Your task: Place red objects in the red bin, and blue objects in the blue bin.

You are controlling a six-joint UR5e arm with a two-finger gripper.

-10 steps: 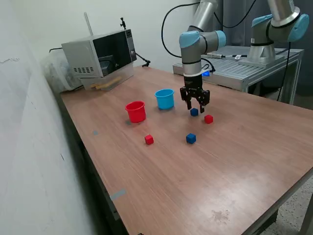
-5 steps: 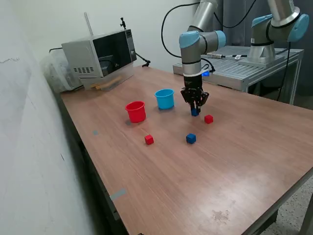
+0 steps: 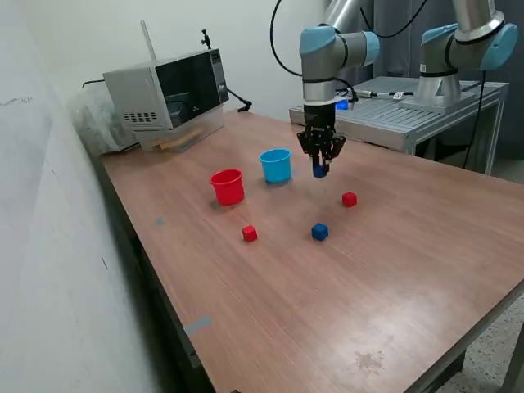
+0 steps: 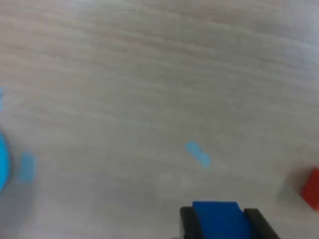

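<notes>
My gripper [image 3: 319,169] is shut on a dark blue cube [image 3: 319,171] and holds it in the air above the table, just to the exterior view's right of the light blue cup [image 3: 276,164]. The wrist view shows the same blue cube [image 4: 219,220] between the two black fingertips [image 4: 188,222]. The red cup [image 3: 228,186] stands to the exterior view's left of the blue cup. A second blue cube [image 3: 319,232] and two red cubes [image 3: 350,199] [image 3: 250,233] lie on the wooden table [image 3: 393,270]. One red cube [image 4: 311,188] and the blue cup's edge [image 4: 2,162] show blurred in the wrist view.
A microwave [image 3: 168,88] stands at the table's far corner with a plastic bag [image 3: 90,119] beside it. A second robot arm [image 3: 458,45] stands on a metal bench [image 3: 426,110] behind the table. A wall runs along the exterior view's left.
The gripper went from open above a blue cube to shut on it on the table, then rose with the cube and shifted slightly toward the blue cup.
</notes>
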